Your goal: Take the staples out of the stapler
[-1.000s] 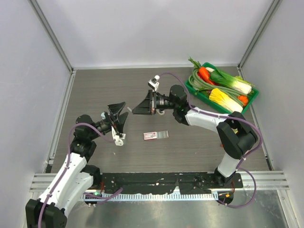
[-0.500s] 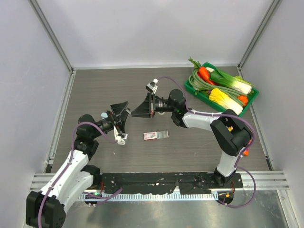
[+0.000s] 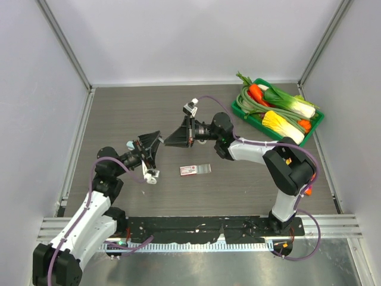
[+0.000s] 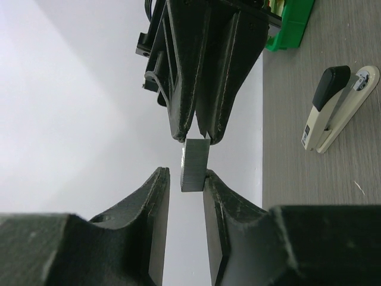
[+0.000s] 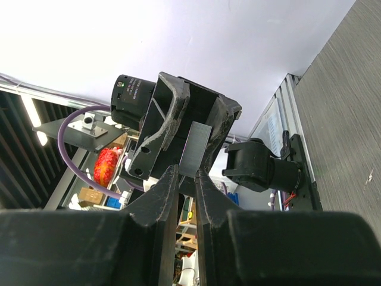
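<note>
Blue-grey and white with a dark upper part, the stapler is lying flat on the bench, on the near side of the green tray, with nothing touching it. Its long axis is slanting across, not toward the tray. The top view isn't showing it clearly; the right arm is probably covering it.

A grey metal staple strip is hanging in the air, farther from the tray than the stapler is, so the staples look to be out of the stapler already. The right tool is clenching one end of the strip. The left tool is sitting around the other end but isn't clenched: one finger is touching the strip and a gap is showing at the other finger.

The strip's long axis is running straight from one tool to the other, tip to tip, so this reads as a mid-air handover. The strip is already lying between the left fingers, so the coming move is needing only a squeeze, with no reach. If the right tool lets go first, the strip is likely dropping.

The right arm is the one nearer the stapler and the tray. A red-and-white box is lying on the bench well apart from the tray, untouched.
</note>
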Robot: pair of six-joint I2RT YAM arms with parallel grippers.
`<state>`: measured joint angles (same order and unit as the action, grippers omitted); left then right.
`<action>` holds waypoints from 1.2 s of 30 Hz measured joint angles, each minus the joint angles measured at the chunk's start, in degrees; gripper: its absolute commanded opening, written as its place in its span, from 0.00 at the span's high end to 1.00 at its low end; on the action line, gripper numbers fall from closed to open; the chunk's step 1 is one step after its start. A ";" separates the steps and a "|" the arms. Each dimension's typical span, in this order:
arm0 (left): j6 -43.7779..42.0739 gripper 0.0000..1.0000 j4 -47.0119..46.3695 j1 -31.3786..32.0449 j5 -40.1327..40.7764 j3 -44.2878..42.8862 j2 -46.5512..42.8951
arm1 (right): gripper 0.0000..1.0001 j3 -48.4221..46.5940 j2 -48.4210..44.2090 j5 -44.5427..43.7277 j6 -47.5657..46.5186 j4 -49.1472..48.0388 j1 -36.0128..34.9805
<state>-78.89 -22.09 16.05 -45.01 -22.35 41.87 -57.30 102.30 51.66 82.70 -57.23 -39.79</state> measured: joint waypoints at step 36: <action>2.82 1.00 40.54 0.11 7.69 -18.49 6.47 | 0.45 -5.66 1.44 -0.59 -14.25 19.08 6.51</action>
<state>-76.07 18.46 16.16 -37.32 -40.84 48.34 -62.96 103.74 51.07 68.45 -38.15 -33.28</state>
